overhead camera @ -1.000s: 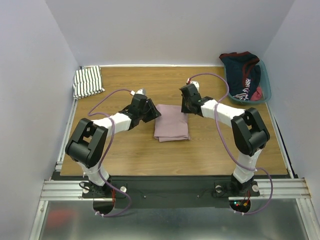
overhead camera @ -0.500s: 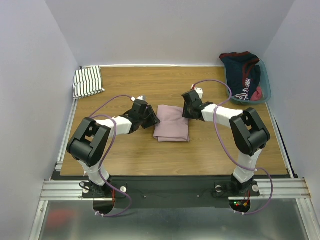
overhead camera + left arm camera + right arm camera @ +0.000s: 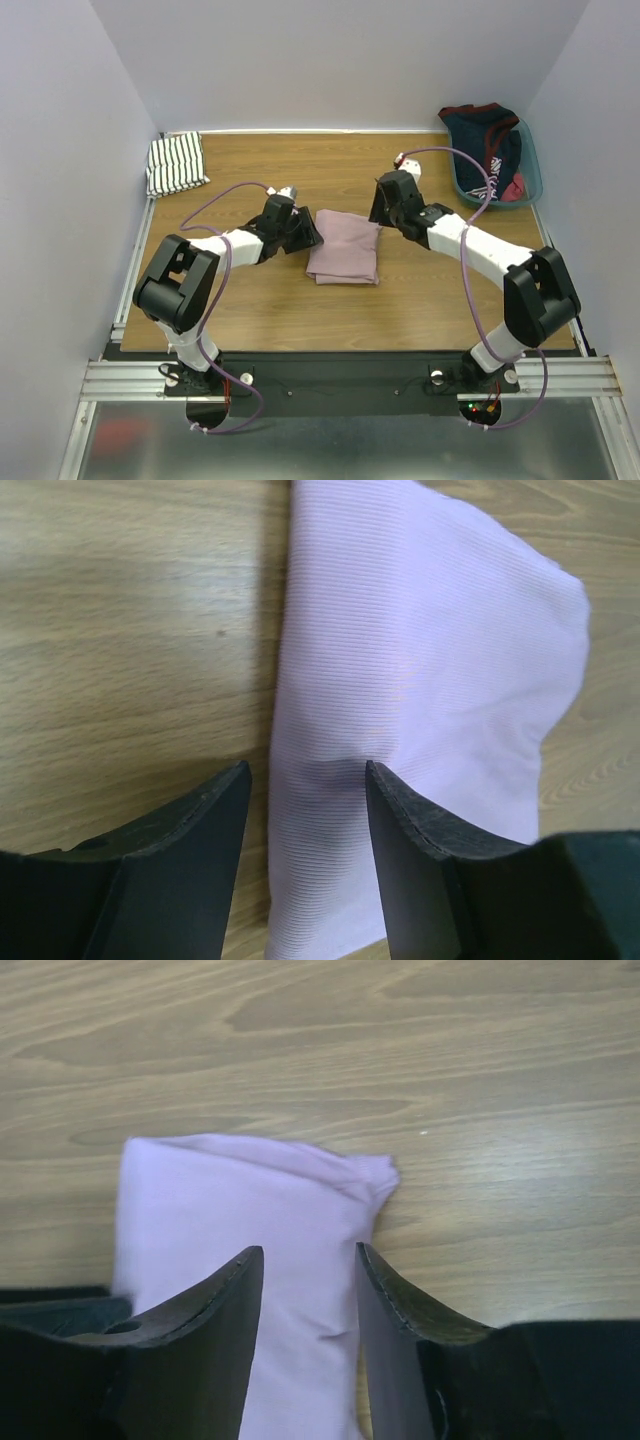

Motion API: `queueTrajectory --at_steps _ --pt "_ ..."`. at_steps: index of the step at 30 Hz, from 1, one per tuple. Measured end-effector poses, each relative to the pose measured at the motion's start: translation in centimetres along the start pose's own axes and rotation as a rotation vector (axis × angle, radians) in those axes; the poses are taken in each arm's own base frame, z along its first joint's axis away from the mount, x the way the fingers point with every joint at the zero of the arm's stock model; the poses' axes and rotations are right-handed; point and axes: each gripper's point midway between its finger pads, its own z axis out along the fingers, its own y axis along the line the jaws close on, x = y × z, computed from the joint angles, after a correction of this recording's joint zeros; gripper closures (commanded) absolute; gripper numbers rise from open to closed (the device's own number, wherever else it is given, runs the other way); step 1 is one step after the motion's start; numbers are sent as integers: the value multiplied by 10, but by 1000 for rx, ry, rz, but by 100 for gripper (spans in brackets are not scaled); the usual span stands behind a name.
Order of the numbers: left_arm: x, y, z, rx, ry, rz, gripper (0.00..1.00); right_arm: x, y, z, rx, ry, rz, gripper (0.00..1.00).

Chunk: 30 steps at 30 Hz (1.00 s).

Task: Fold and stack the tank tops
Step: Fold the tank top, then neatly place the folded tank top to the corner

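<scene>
Pale walls close in the wood-grain surface [image 3: 270,300] you are working on. Your pink tank top [image 3: 343,250] lies folded in a neat rectangle on it, between the two arms. Your left hand [image 3: 305,780] sits at that top's left edge, fingers parted to a moderate gap, with the cloth's edge showing in the gap and nothing clamped. Your right hand [image 3: 308,1260] is over the top's far right corner, fingers parted about as much, also holding nothing. The striped tank top [image 3: 176,165] lies folded well apart, far left of the pink one and beyond it. A teal basket [image 3: 533,165] of dark clothing [image 3: 485,140] stands far right of the pink top and beyond it.
</scene>
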Motion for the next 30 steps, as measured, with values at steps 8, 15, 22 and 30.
queueTrajectory --at_steps 8,15,22,30 --pt "-9 -10 -3 65 19 24 37 55 32 -1 -67 101 -70 60" --pt "-10 -8 13 68 50 33 37 125 18 -19 -62 221 -130 59" --pt "-5 -10 20 91 75 35 37 148 -3 -33 -64 242 -102 57" --pt "-6 -17 27 116 80 43 37 152 -6 -33 -72 238 -94 57"
